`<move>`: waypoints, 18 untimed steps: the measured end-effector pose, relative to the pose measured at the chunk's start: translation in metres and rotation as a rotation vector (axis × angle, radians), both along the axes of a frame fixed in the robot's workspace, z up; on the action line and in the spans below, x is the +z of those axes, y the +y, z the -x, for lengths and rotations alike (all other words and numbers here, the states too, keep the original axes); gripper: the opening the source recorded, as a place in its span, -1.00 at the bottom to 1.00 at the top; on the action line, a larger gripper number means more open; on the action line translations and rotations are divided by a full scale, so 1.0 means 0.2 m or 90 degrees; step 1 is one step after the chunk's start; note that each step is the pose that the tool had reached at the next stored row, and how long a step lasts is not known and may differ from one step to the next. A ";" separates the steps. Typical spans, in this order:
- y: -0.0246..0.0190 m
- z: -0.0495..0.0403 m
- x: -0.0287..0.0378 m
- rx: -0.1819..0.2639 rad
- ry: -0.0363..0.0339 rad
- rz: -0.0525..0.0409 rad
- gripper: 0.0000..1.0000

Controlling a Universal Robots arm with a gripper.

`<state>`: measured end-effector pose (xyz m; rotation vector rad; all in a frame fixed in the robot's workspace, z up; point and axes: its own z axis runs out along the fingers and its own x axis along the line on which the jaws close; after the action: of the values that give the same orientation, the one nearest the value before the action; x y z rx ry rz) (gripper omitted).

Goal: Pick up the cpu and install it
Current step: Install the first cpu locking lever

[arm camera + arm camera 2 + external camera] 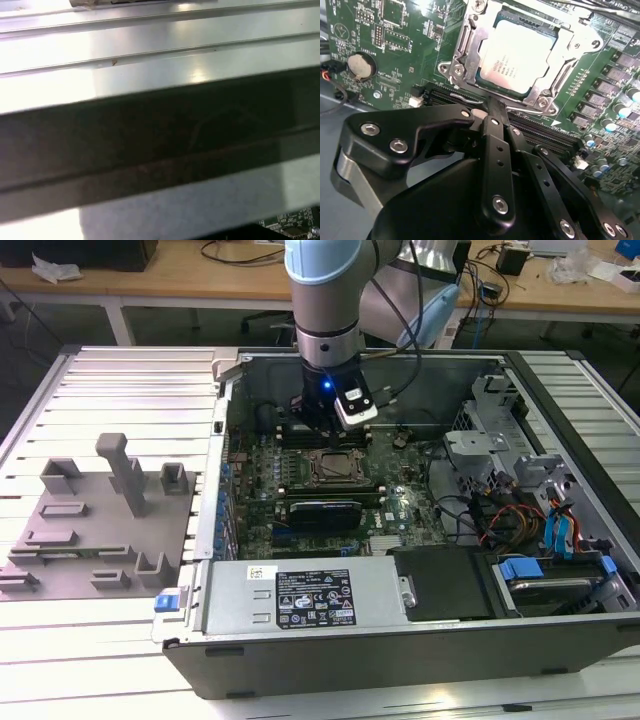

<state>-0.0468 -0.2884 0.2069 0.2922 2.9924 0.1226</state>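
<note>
The cpu [516, 54], a flat square chip with a pale silver top, lies inside the metal socket frame [470, 47] on the green motherboard. My gripper [491, 106] hovers just beside the socket's edge, over the black memory slots, with its black fingers [492, 130] closed together and nothing between them. In the exterior view the gripper [320, 428] hangs inside the open computer case just behind the socket frame [335, 468], apart from it.
The case walls [225, 440] surround the motherboard. A black card [322, 512] and the power supply [300, 598] lie in front of the socket. Drive cages and cables [520, 510] sit on the exterior view's right. Grey fixture blocks [110, 510] stand outside on the left.
</note>
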 end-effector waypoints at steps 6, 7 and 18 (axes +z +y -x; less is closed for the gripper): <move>0.014 0.000 0.000 -0.022 0.0001 0.0000 -0.79; 0.021 0.000 -0.001 -0.026 0.0000 0.0000 -0.79; 0.032 0.021 -0.011 -0.042 -0.0239 0.0019 -0.79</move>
<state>-0.0509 -0.2821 0.2048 0.3824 2.9419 0.1156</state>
